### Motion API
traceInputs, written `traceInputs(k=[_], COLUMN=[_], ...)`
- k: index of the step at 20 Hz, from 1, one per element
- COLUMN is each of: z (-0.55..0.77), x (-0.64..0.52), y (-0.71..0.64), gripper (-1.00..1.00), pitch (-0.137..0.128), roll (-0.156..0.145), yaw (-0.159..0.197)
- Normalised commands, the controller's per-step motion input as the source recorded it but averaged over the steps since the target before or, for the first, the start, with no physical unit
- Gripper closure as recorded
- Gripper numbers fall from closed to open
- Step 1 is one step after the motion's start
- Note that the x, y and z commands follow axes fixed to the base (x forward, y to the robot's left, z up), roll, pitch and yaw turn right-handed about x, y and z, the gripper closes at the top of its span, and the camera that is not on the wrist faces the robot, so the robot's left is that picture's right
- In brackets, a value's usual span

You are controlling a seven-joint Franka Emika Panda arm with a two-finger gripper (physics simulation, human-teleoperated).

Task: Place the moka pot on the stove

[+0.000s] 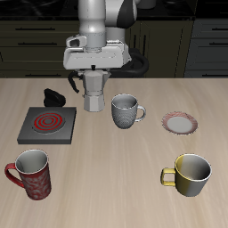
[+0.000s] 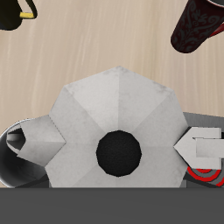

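The moka pot (image 1: 93,90) sat under my gripper (image 1: 94,75) (finger state unclear); a loose grasp risked dropping it beside the stove (image 1: 46,125).

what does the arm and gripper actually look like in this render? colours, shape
The arm is glossy light grey-white with rounded segments and dark joint bands. The gripper has a wide, boxy light grey body and two short grey fingers. No cables or markings are legible. In the wrist view only a dark grey strip of it shows.
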Motion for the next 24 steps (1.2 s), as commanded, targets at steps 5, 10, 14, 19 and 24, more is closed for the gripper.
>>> traceInputs(k=[5, 10, 14, 19, 24], z=[-0.08, -0.07, -0.10, 0.00, -0.10], x=[-0.31, -0.21, -0.24, -0.15, -0.08], y=[-0.47, -0.22, -0.32, -0.36, -0.28], gripper=[1.00, 1.00, 1.00, 1.00, 1.00], pitch=[-0.004, 0.000, 0.009, 0.001, 0.036], roll=[-0.027, 0.007, 0.004, -0.006, 0.003], yaw=[-0.066, -0.046, -0.041, -0.038, -0.026])
